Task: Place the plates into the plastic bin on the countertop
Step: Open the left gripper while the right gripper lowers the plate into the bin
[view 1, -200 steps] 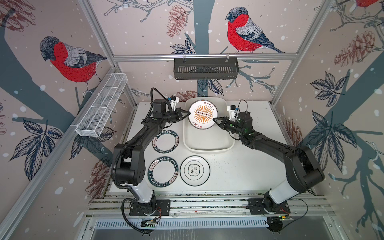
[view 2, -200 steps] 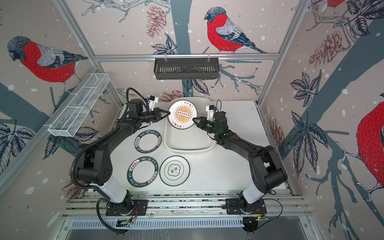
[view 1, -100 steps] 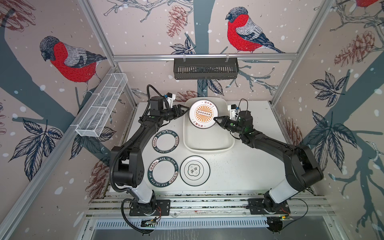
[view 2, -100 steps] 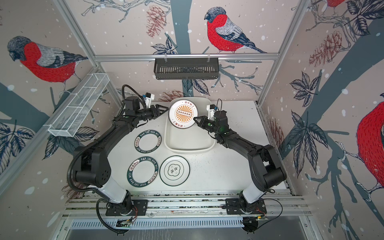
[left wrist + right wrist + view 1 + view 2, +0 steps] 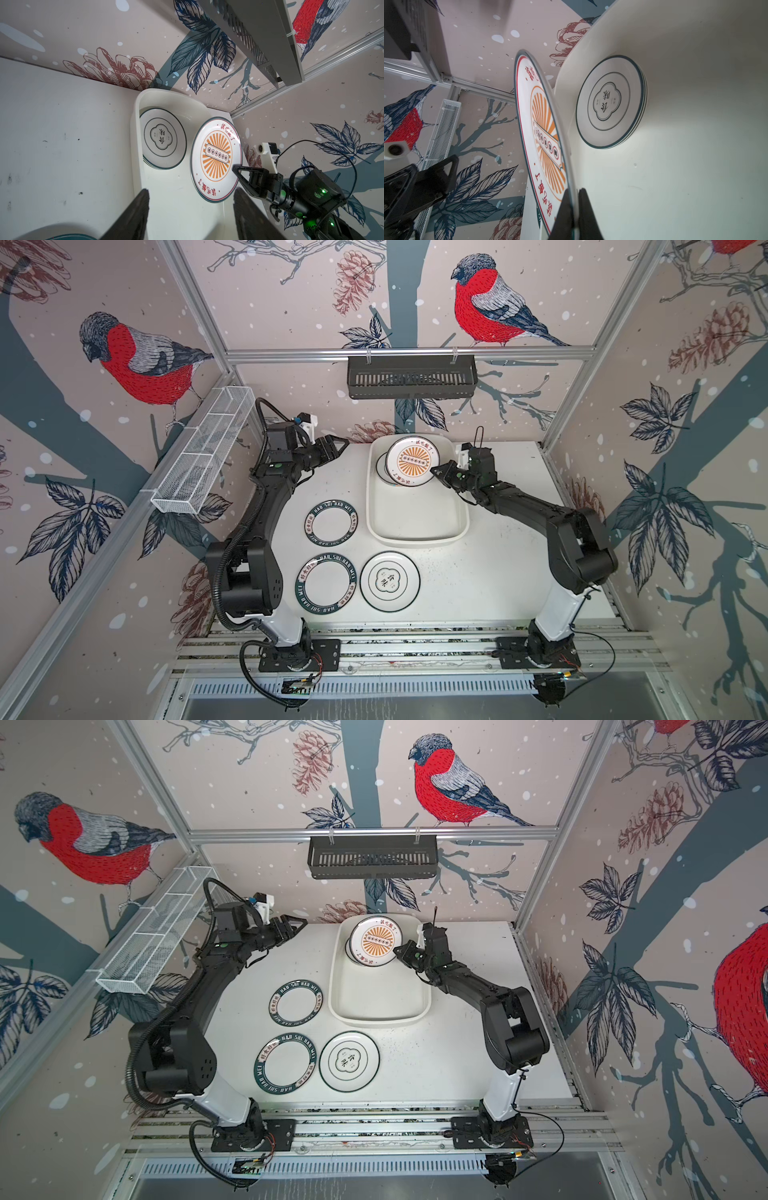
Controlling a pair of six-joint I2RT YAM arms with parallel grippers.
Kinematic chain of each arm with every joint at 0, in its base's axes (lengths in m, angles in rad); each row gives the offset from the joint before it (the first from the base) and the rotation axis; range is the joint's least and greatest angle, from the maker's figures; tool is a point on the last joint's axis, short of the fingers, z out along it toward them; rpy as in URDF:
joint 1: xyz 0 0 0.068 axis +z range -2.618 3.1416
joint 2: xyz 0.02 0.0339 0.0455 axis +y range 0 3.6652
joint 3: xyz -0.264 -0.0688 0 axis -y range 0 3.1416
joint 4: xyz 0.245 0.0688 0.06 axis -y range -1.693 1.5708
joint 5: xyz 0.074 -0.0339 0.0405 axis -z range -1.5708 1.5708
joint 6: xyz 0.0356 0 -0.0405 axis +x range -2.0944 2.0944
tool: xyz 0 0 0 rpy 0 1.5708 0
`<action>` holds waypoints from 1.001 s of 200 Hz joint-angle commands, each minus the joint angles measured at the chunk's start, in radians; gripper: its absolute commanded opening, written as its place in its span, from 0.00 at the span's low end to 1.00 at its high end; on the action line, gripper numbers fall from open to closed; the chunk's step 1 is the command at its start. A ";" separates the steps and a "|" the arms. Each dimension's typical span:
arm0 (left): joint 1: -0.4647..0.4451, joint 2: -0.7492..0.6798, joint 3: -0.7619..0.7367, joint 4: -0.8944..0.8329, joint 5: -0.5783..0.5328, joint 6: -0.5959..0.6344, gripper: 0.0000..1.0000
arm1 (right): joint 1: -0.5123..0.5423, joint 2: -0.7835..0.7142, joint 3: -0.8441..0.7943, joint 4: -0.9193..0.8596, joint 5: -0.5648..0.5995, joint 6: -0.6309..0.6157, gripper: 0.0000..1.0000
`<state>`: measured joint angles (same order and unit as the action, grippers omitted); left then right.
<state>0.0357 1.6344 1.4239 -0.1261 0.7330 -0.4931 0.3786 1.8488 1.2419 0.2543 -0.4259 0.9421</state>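
Over the bin's (image 5: 415, 512) far end, the right gripper (image 5: 436, 470) pinches a sunburst plate (image 5: 412, 460) by its rim, tilted above the stack (image 5: 164, 141) lying there, probably to lay it on top. The left gripper (image 5: 338, 448) hangs spread and empty beside the bin; three plates (image 5: 331, 522) wait on the countertop (image 5: 478, 572).

White sunburst plate (image 5: 411, 462), orange-rayed with red lettering, over cream bin (image 5: 415, 514); at 7 o'clock, dark-rimmed lettered plates (image 5: 330, 519) on speckled white countertop (image 5: 478, 572).

Left gripper (image 5: 191, 191) spread, right gripper (image 5: 235, 167) pinching sunburst plate (image 5: 216, 159) over plastic bin (image 5: 176, 101); emblem plate (image 5: 163, 138) lying inside
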 commanded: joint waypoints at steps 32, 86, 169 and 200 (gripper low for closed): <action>0.001 -0.022 0.041 -0.036 0.012 0.078 0.65 | 0.018 0.154 0.178 -0.056 0.027 0.027 0.03; 0.001 -0.049 0.067 -0.082 -0.013 0.143 0.65 | 0.040 0.306 0.349 -0.118 0.057 0.033 0.04; 0.001 -0.049 0.030 -0.042 0.027 0.098 0.65 | 0.034 0.423 0.471 -0.137 0.044 0.076 0.06; 0.001 -0.047 0.029 -0.035 0.031 0.092 0.65 | 0.028 0.450 0.498 -0.146 0.038 0.085 0.06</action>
<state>0.0349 1.5852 1.4532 -0.1963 0.7410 -0.3904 0.4103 2.2841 1.7153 0.0895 -0.3740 1.0168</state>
